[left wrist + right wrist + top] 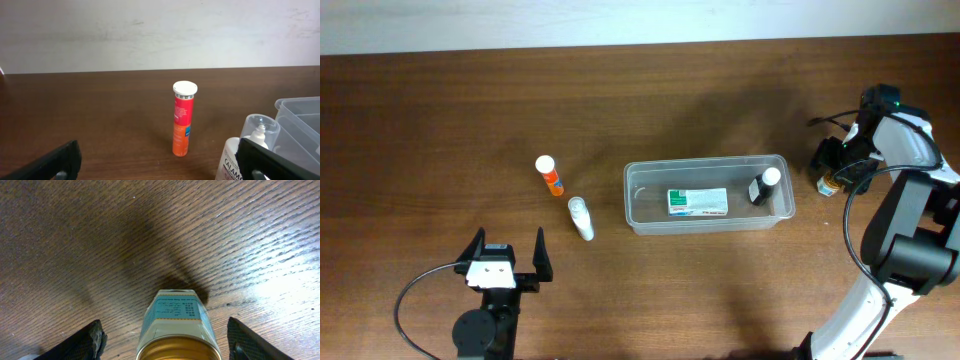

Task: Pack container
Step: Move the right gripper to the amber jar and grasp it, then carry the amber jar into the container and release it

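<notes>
The clear plastic container [707, 168] stands mid-table, holding a white-and-green box [698, 201] and a small dark bottle with a white cap [764, 186]. An orange tube with a white cap [550, 175] stands left of it, also in the left wrist view [183, 119]. A white lotion bottle [581, 218] stands beside it and shows in the left wrist view [244, 150]. My left gripper [507, 260] is open and empty near the front edge. My right gripper [165, 342] is open, its fingers on either side of a gold-capped jar [176, 327] standing right of the container [830, 184].
The table is dark brown wood, with a pale wall beyond its far edge [160, 30]. A black cable [420, 290] loops by the left arm's base. The right arm's white links [910, 230] reach along the table's right side.
</notes>
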